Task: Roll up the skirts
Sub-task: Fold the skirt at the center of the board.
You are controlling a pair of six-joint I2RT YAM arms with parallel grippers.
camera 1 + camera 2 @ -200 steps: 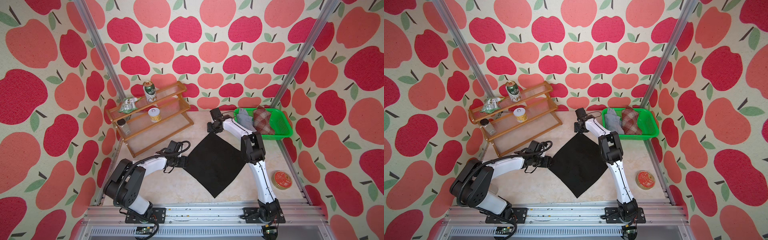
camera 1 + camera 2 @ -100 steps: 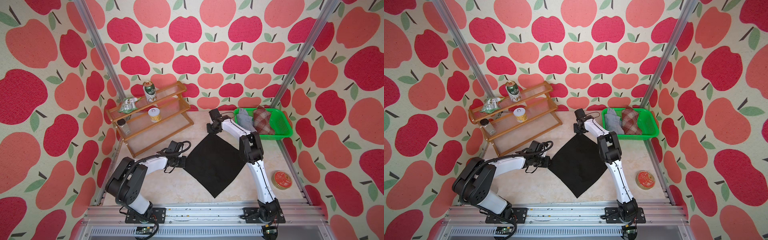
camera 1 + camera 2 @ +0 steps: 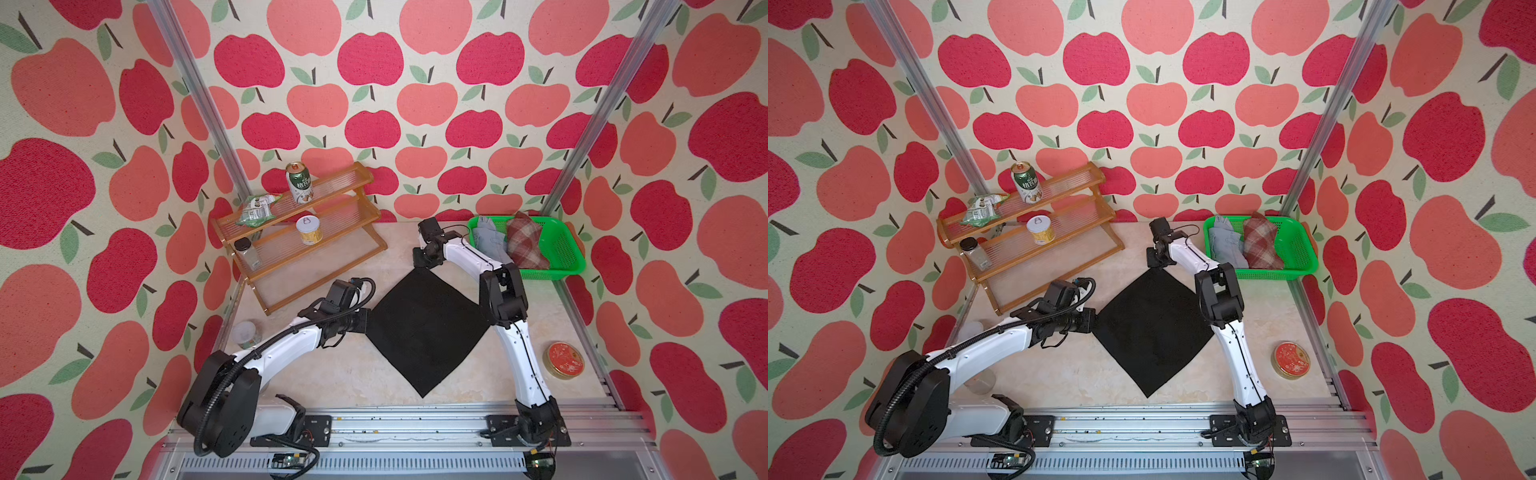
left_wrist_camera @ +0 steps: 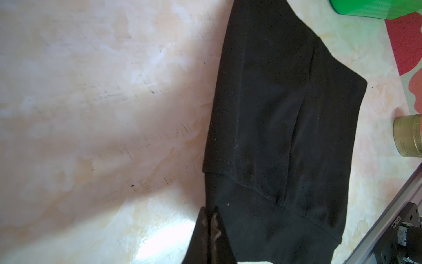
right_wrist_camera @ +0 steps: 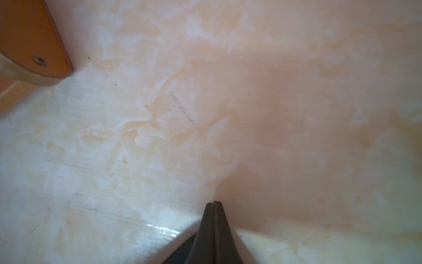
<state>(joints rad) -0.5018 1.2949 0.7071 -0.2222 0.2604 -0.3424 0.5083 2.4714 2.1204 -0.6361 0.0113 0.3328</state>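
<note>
Both jaws are pinched shut: left gripper (image 3: 366,322) and right gripper (image 3: 424,264) each clamp a corner of the flat black skirt (image 3: 426,330). Beside the right jaws, the green basket (image 3: 569,257) holds denim skirt (image 3: 488,240) and plaid skirt (image 3: 524,243). Both arms reach low.

- You are not seeing any cloth between the right gripper's (image 5: 214,203) closed fingertips in the right wrist view.
- The left arm is hiding the corner of the black skirt (image 3: 424,328) in both top views.
- The right arm is covering part of the denim skirt (image 3: 1225,245) in the green basket (image 3: 1298,249).
- A pale jar (image 3: 246,333) by the left arm is showing too blurred to identify.
</note>
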